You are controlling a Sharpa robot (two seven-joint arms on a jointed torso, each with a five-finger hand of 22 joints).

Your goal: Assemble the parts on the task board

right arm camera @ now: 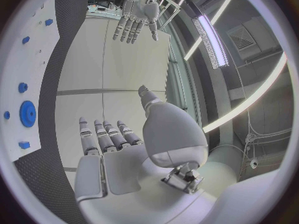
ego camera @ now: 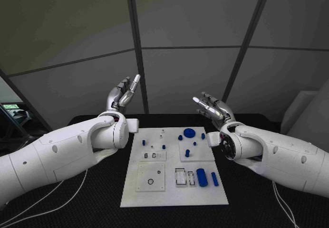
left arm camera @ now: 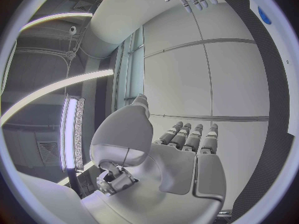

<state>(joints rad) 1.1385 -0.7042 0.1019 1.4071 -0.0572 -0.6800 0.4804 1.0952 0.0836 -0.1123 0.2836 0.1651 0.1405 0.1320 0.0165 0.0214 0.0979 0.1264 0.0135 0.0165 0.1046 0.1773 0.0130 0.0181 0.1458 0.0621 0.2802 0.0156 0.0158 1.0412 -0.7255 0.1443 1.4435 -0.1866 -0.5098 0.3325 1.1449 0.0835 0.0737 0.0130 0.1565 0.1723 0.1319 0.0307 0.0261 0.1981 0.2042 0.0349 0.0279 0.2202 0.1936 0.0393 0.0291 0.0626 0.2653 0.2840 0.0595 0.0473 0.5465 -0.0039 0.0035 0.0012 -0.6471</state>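
The white task board (ego camera: 171, 192) lies in the middle of the black table, with small blue parts on it. A round blue disc (ego camera: 189, 132) sits near its far edge, a fat blue cylinder (ego camera: 201, 176) and a thin blue bar (ego camera: 214, 178) near its right side. My left hand (ego camera: 125, 93) is raised high above the table's far left, fingers straight and apart, holding nothing. My right hand (ego camera: 212, 108) is raised at the far right, also spread and empty. The left hand (left arm camera: 168, 149) and the right hand (right arm camera: 124, 144) both show bare palms. The board's edge (right arm camera: 34, 79) carries the blue disc (right arm camera: 27, 113).
The black table (ego camera: 89, 199) spreads round the board. A white cable (ego camera: 48, 206) trails over its near left, another (ego camera: 285, 209) over its near right. Grey wall panels stand behind the table. My other hand (right arm camera: 137, 20) appears across in the right wrist view.
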